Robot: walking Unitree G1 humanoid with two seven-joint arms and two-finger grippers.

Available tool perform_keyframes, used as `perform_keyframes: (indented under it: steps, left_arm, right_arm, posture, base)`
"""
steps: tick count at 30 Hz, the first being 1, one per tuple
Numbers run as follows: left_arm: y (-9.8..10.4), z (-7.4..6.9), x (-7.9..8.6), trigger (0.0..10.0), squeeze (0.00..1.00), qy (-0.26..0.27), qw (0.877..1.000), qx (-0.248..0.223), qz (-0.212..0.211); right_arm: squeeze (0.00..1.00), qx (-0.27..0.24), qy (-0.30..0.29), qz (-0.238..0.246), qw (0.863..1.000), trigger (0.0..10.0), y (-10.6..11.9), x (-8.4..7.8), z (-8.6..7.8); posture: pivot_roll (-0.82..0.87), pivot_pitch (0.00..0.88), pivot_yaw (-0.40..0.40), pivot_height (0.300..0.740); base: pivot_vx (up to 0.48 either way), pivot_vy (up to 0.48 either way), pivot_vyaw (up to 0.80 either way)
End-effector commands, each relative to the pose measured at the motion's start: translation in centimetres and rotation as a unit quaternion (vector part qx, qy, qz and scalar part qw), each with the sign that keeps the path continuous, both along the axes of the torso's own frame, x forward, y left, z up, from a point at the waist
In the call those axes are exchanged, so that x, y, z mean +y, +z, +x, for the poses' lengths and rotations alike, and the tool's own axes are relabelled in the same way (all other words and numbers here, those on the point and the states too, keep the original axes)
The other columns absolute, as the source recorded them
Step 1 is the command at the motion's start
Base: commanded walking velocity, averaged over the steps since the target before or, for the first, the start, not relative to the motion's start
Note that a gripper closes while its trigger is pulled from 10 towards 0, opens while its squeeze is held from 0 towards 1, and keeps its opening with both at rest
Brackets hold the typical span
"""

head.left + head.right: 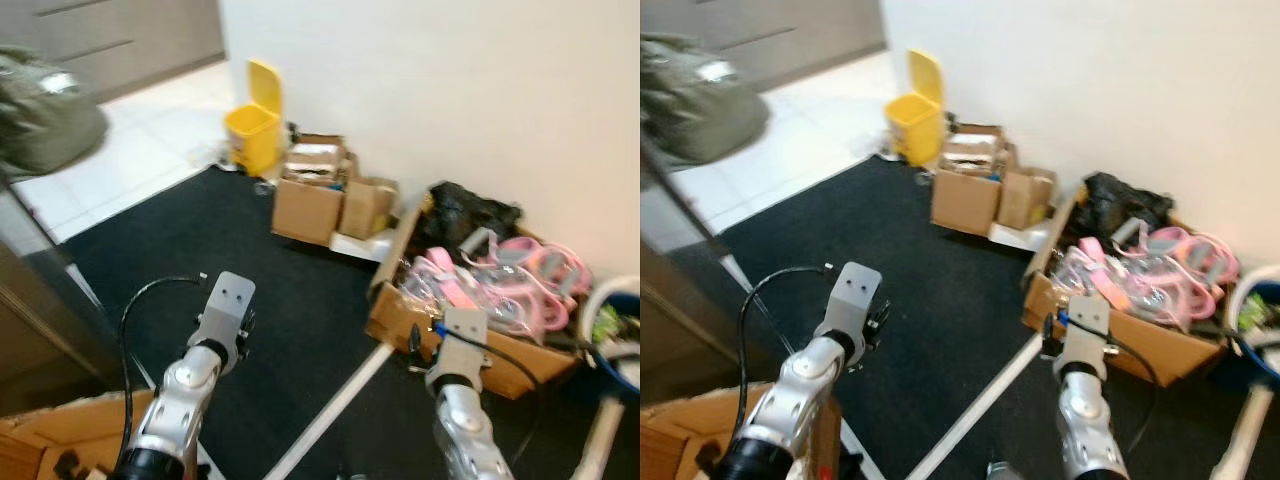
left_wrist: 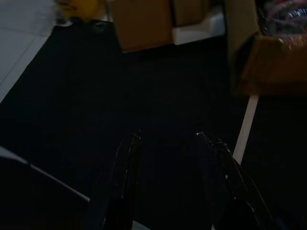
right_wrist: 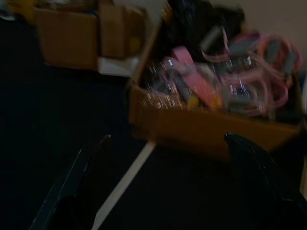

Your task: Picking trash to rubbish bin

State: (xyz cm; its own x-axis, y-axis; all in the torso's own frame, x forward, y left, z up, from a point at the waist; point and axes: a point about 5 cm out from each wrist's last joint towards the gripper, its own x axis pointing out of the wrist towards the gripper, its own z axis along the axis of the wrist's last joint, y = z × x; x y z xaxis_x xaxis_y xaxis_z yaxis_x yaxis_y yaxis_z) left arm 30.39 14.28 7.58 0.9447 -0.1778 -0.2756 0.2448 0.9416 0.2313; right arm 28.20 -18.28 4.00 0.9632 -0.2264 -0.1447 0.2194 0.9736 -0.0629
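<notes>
black carpet (image 1: pixel 250 260) bare between open left pincer (image 2: pixel 168 158), open right pincer (image 3: pixel 168 158), boxes (image 1: pixel 330 205).

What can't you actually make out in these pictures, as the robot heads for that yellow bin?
- Yellow bin: its inside is hidden by its own walls in the eye views.
- Pink items in the big cardboard box: blurred in the right wrist view.
- Blue tub: cut off by the picture's edge.
- Left gripper: fingers apart, dark in the shaded left wrist view.
</notes>
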Motion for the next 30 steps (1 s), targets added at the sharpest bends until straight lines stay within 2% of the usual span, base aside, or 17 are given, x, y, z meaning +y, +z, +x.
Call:
perform_keyframes:
  steps: [1,10,15,30]
  left_arm:
    - [-0.63,-0.23,0.41,10.0,0.00,0.005,1.000,0.012,0.008]
    - [-0.47,-0.09,0.56,10.0,0.00,0.005,1.000,0.005,0.011]
    - [-0.30,0.20,0.60,10.0,0.00,0.009,1.000,0.000,0.010]
    - [-0.43,0.10,0.48,10.0,0.00,0.013,1.000,-0.003,0.006]
  right_arm:
    - [0.00,0.015,-0.005,-0.005,1.000,10.0,-0.58,-0.26,-0.36]
    - [0.00,0.019,0.007,-0.007,1.000,10.0,-0.77,0.06,-0.30]
    - [0.00,0.017,0.000,-0.009,1.000,10.0,-0.53,-0.27,0.14]
    - [0.00,0.031,-0.016,-0.010,0.999,10.0,-1.23,-0.55,-0.55]
  posture:
    - [0.00,0.146,0.072,0.740]
    - [0.00,0.101,0.063,0.740]
    - [0.00,0.102,0.070,0.740]
    - [0.00,0.109,0.067,0.740]
  base:
    - [0.000,0.000,-0.80]
    - [0.000,0.000,-0.80]
    - [0.000,0.000,-0.80]
    - [0.000,0.000,-0.80]
